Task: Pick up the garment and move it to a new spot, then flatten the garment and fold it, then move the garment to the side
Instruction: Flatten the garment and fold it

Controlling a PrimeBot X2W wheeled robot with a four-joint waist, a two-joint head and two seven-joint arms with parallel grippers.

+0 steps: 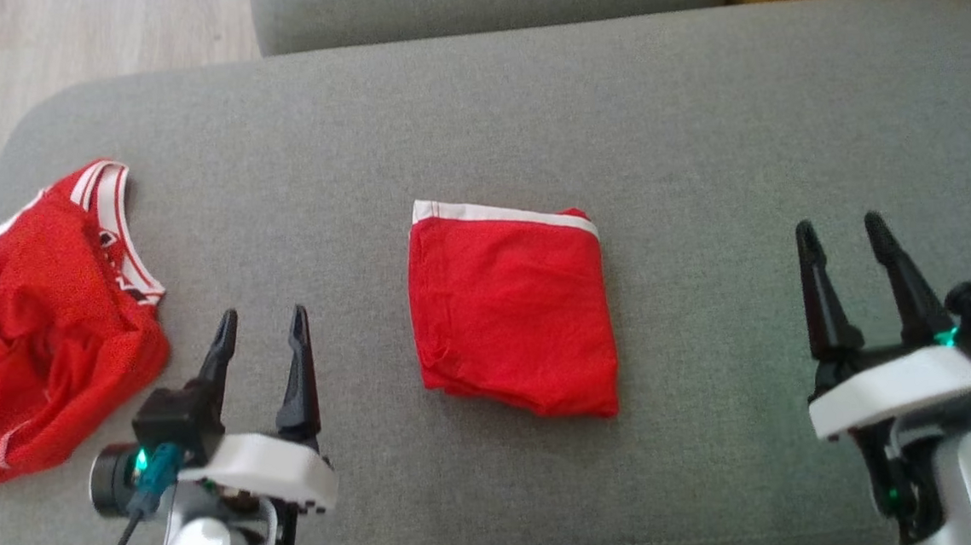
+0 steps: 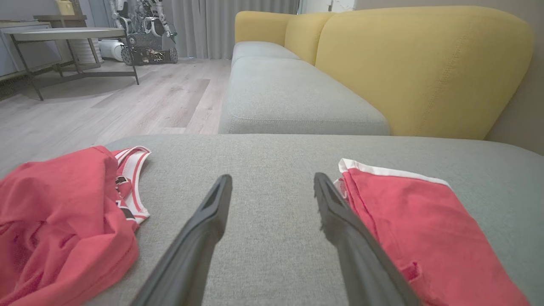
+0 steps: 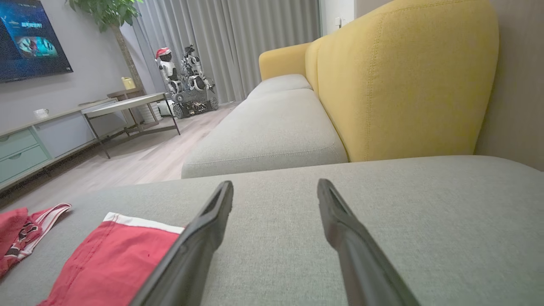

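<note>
Both grippers low in front: left gripper (image 1: 262, 318) and right gripper (image 1: 841, 226), jaws apart, empty. Folded garment (image 1: 513, 322) between them on grey cushion (image 1: 697, 121). Risk: pinching top layer only undoes fold; sliding left bumps crumpled jersey (image 1: 36, 321).

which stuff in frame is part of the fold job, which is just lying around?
Job:
folded red garment, lying between the two grippers
left gripper, open
right gripper, open
grey seat it lies on

Lying about:
crumpled red jersey at the left, probably not this round's piece
yellow backrest
table
parked robot
</note>
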